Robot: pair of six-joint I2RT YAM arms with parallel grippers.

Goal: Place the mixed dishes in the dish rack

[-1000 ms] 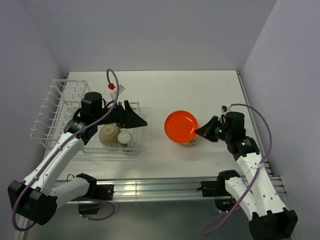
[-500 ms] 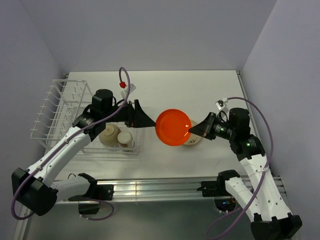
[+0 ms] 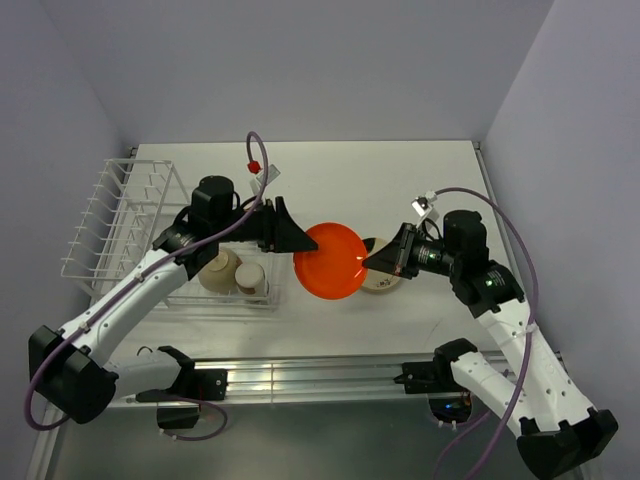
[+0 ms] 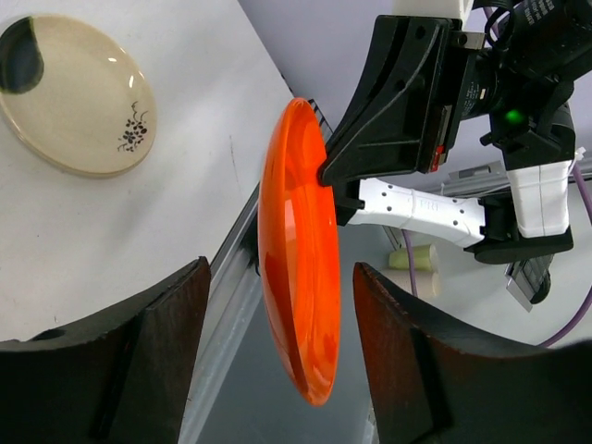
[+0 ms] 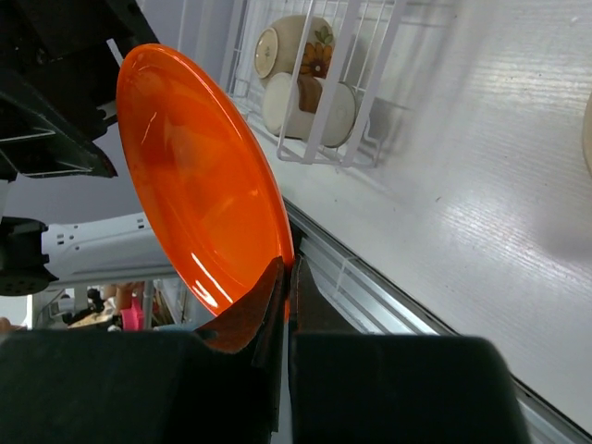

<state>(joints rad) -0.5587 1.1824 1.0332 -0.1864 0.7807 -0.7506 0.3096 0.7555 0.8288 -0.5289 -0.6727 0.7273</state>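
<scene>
pinching orange plate (image 3: 326,264), right gripper (image 3: 374,263)

Robot lab cell: bare lavender walls (image 3: 300,70), white table (image 3: 330,180), aluminium mounting rail (image 3: 320,375)

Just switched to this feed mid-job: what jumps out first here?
The orange plate, held tilted above the middle of the table, its rim pinched by the right tool. The left tool stands open astride its opposite edge. At left, the dish rack holds a cream bowl.
</scene>
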